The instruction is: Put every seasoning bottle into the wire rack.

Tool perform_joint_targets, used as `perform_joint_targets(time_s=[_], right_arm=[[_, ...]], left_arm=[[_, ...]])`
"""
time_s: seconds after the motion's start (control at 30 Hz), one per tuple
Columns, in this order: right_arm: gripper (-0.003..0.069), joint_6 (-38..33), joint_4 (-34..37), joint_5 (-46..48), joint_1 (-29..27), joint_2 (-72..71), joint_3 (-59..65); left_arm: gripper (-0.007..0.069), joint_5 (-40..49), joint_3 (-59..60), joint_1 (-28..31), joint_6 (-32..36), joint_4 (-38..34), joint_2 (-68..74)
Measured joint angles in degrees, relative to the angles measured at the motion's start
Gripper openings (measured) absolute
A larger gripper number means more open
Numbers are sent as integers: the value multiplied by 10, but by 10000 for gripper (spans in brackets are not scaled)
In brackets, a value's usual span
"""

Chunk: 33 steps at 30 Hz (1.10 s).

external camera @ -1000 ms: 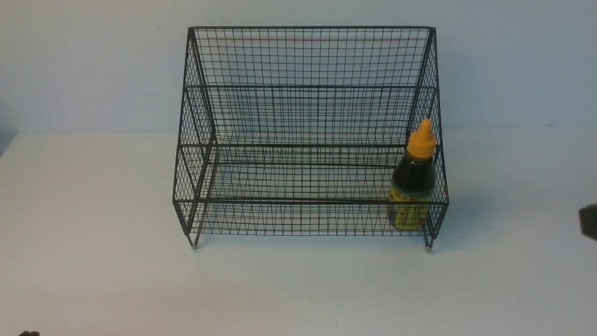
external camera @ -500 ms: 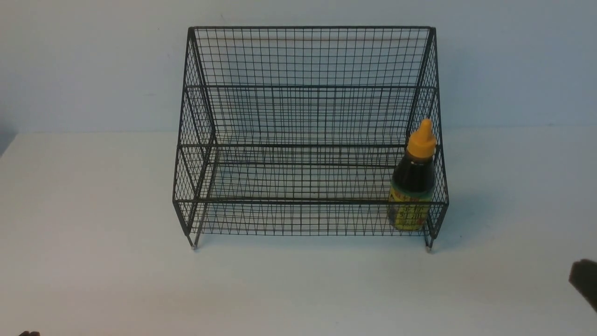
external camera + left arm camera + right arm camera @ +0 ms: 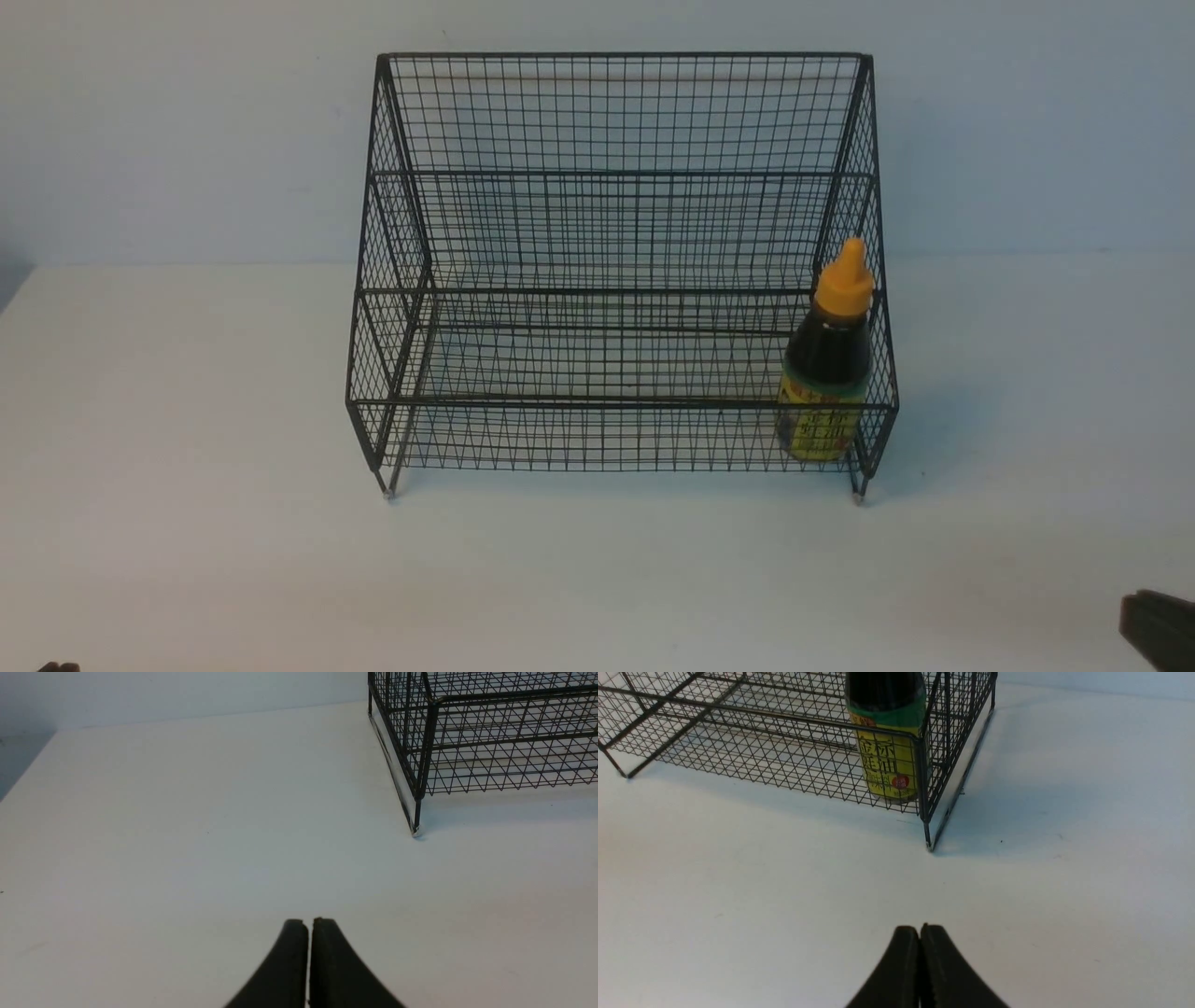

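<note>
The black wire rack (image 3: 616,280) stands at the middle back of the white table. One seasoning bottle (image 3: 826,359), dark with an orange cap, yellow label and green band, stands upright in the rack's lowest tier at its right end; it also shows in the right wrist view (image 3: 887,737). My right gripper (image 3: 920,927) is shut and empty, low over the table in front of the rack's right corner; only its edge shows in the front view (image 3: 1158,627). My left gripper (image 3: 310,921) is shut and empty, in front of the rack's left corner (image 3: 423,765).
The white table (image 3: 187,467) runs back to a pale wall behind the rack. Its left edge shows at the far left. A dark bit of the left arm (image 3: 56,666) sits at the bottom left corner of the front view.
My right gripper has drawn back and down along the right edge of the front view, away from the rack. The bottle and the rack have not moved.
</note>
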Motion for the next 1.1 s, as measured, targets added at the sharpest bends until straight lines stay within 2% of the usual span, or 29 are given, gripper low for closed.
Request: perform_joint_targets(time_s=[0.27, 0.47, 0.6, 0.73, 1.1], right_arm=[[-15, 0, -51, -84, -16, -96, 74], [-15, 0, -40, -95, -113, -218, 142], [-15, 0, -32, -87, -151, -234, 147], [-15, 0, -30, -58, -157, -235, 146], [-15, 0, -30, -53, -158, -235, 145]], left_arm=[[-5, 0, 0, 0, 0, 0, 0], [-5, 0, 0, 0, 0, 0, 0], [-5, 0, 0, 0, 0, 0, 0], [-5, 0, 0, 0, 0, 0, 0], [-5, 0, 0, 0, 0, 0, 0]])
